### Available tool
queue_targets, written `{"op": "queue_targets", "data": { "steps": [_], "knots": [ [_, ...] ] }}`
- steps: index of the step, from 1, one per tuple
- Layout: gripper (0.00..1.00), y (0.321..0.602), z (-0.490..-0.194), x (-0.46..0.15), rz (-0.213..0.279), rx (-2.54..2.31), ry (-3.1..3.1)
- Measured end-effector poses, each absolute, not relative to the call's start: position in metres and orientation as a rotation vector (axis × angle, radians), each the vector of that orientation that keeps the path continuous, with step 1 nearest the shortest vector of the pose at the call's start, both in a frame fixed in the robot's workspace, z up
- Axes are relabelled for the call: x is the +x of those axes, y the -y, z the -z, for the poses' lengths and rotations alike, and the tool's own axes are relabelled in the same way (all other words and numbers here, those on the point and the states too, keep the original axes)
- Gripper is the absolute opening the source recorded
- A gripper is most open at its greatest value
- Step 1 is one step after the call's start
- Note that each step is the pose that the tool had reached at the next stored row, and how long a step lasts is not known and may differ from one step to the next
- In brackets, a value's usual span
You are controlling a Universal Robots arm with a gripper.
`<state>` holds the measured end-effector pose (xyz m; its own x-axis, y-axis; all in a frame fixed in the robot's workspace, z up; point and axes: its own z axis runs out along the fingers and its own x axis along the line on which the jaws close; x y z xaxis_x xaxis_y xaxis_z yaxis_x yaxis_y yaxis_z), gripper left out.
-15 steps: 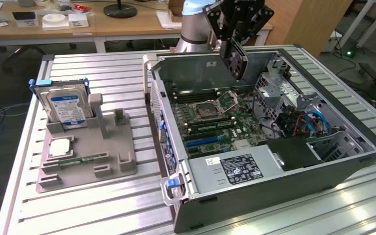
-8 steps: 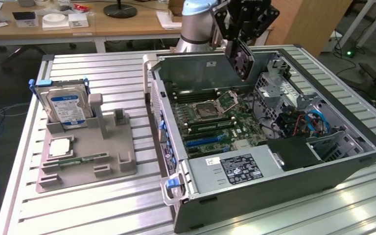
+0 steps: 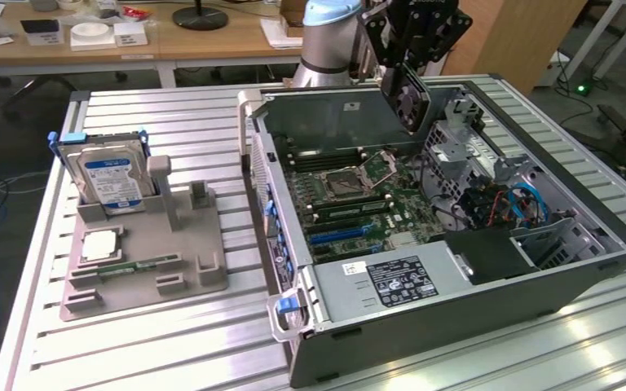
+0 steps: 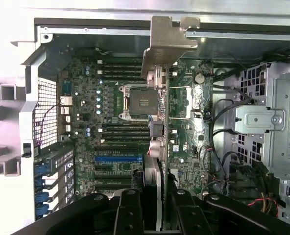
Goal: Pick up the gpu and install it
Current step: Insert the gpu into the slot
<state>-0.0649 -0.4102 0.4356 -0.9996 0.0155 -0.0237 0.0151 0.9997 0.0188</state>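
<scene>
Wide shot first: the ribbed silver metal table (image 3: 160, 122) carries the big grey tower computer case (image 3: 443, 318), lying on its side with the panel off. Inside it sits the green motherboard (image 3: 370, 205), fully exposed. Above the far end of the case is the black two-fingered gripper (image 3: 400, 72), and its fingers are pressed in on the gpu (image 3: 406, 102), a thin flat black expansion card with a pale metal bracket strip at one end. The card is off the table, in the air over the board and touching nothing below.

The card hangs from the fingers with its long axis roughly level above the case, bracket end farthest from the gripper as the wrist view has it. The long blue expansion slot (image 3: 341, 236) lies flat on the board, off towards the exterior view's left and nearer the camera, beside the vented rear wall. By my read, card and slot are well apart and not lined up.
</scene>
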Motion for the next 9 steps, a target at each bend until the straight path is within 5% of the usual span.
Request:
{"op": "queue_targets", "data": {
  "steps": [9],
  "knots": [
    [0.27, 0.4102, -0.4356, -0.0649, -0.029, 0.024, -3.118]
  ]
}}
